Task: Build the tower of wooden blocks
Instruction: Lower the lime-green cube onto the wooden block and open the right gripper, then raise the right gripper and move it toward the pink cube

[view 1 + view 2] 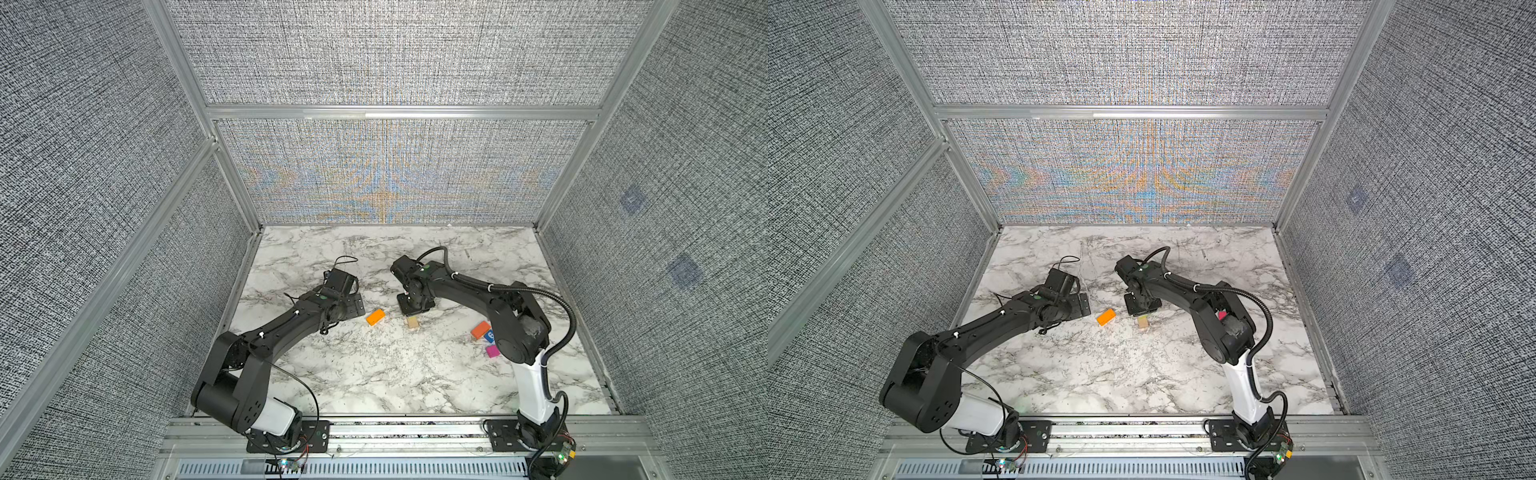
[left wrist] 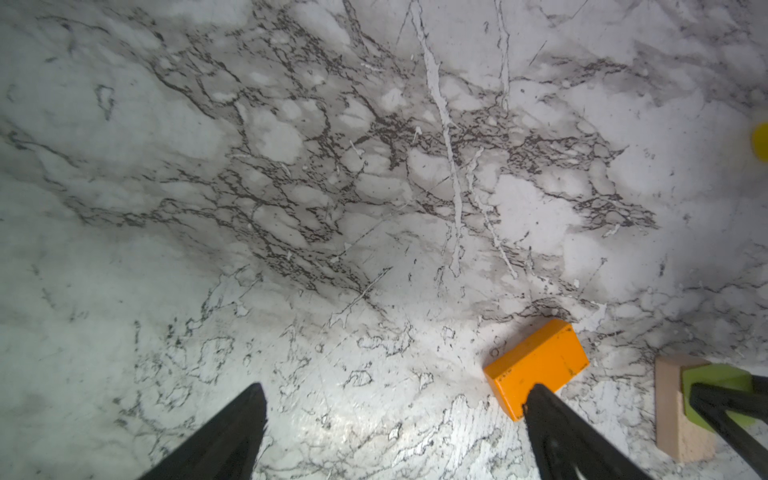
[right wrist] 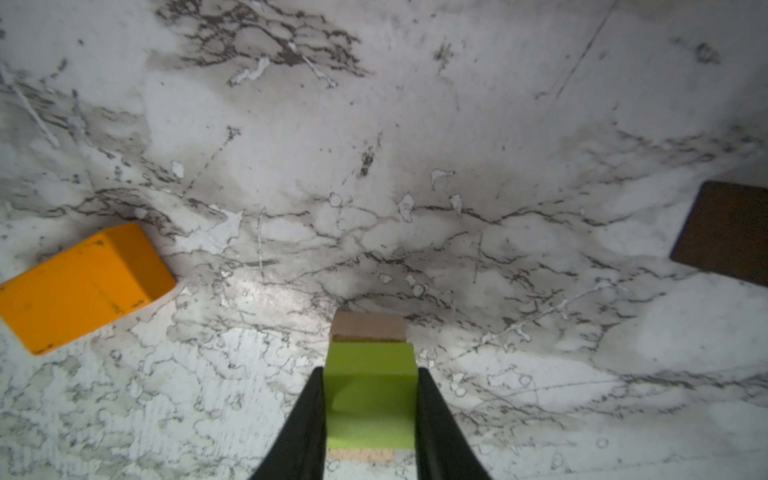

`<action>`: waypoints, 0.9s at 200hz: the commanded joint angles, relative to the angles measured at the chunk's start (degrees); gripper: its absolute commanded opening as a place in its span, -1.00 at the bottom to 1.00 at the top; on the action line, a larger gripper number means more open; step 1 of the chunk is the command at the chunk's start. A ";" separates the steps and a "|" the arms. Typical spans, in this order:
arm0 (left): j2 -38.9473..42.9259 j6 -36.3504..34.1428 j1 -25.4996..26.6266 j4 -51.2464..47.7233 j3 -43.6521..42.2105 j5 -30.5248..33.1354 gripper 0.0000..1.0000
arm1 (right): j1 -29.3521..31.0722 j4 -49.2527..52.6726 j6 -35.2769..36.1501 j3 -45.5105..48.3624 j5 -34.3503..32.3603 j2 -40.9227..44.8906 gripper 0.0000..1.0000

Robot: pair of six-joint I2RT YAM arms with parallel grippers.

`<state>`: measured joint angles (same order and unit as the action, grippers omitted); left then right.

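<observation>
My right gripper is shut on a green cube. The cube sits on or just above a tan brick that lies flat on the marble table; contact cannot be told. In both top views the tan brick pokes out from under the right wrist. My left gripper is open over bare marble, with nothing between its fingers. One fingertip overlaps an orange brick in the left wrist view. No taller tower shows.
A dark brown piece lies beyond the tan brick, and a yellow cylinder shows at a frame edge. A second orange brick, a blue cube and a magenta cube lie by the right arm's elbow. Grey walls enclose the table.
</observation>
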<state>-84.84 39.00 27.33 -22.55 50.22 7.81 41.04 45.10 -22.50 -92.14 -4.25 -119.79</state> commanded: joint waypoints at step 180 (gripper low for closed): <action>0.15 -4.77 0.24 -5.21 5.28 -1.45 0.97 | -1.20 0.84 -2.90 3.36 -2.10 8.39 0.41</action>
<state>-85.01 37.34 27.40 -25.89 54.22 8.54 40.82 45.08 -24.80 -89.93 -5.32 -113.99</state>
